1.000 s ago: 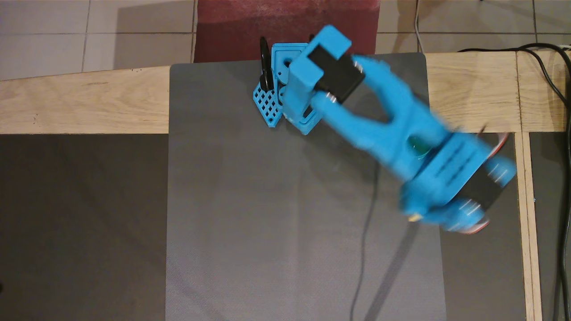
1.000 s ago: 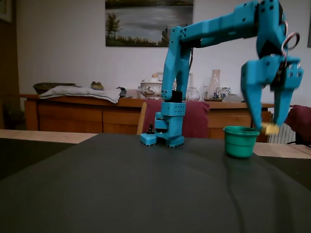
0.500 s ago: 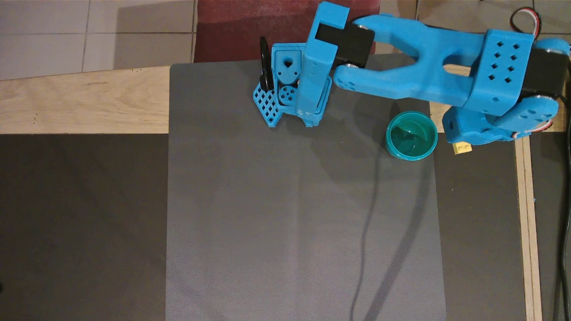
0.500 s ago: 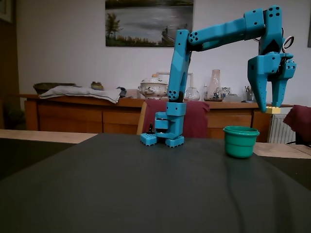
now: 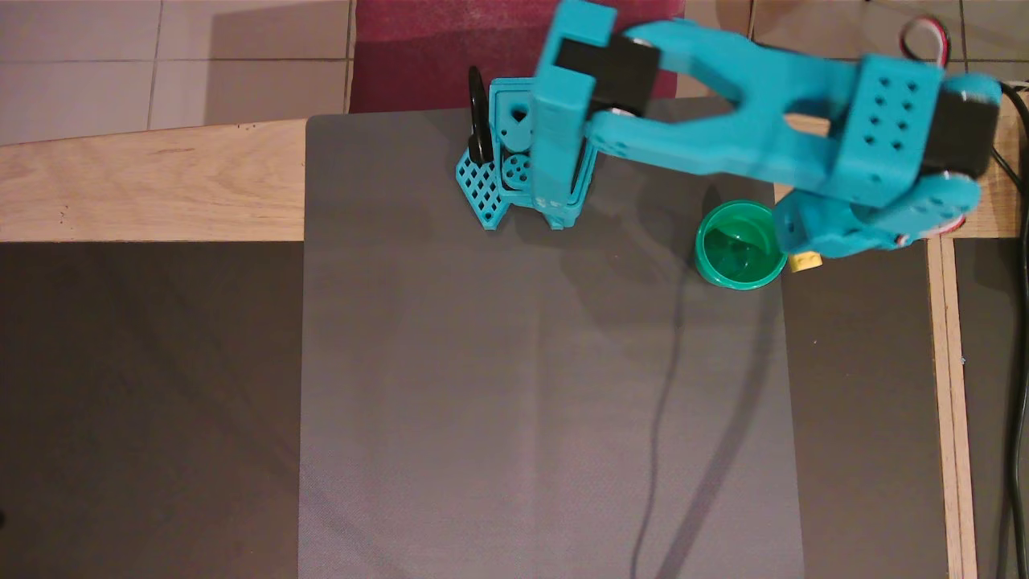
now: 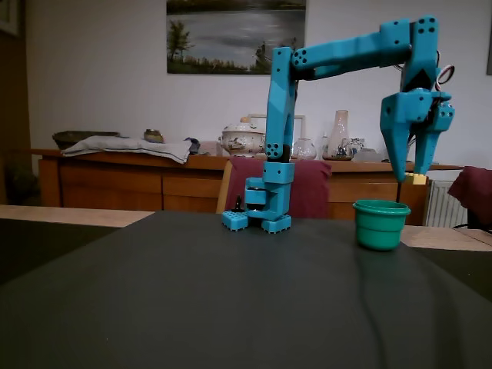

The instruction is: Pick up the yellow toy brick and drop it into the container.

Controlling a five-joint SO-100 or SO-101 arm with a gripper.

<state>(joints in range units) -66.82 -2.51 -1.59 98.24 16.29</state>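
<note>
My teal gripper (image 6: 410, 174) points straight down and is shut on the yellow toy brick (image 6: 417, 178), which hangs at its fingertips a little above the height of the cup's rim. The container, a teal-green cup (image 6: 381, 224), stands upright on the dark mat. In the overhead view the gripper (image 5: 798, 254) sits just right of the cup (image 5: 739, 245), and only the brick's lower end (image 5: 806, 261) shows under the fingers, just outside the cup's right rim. The cup looks empty inside.
The arm's teal base (image 5: 526, 173) stands at the mat's far edge. The grey mat (image 5: 547, 386) lies on a wooden table (image 5: 145, 181). A cable's shadow crosses the mat. A sideboard with dishes (image 6: 154, 173) stands behind the table.
</note>
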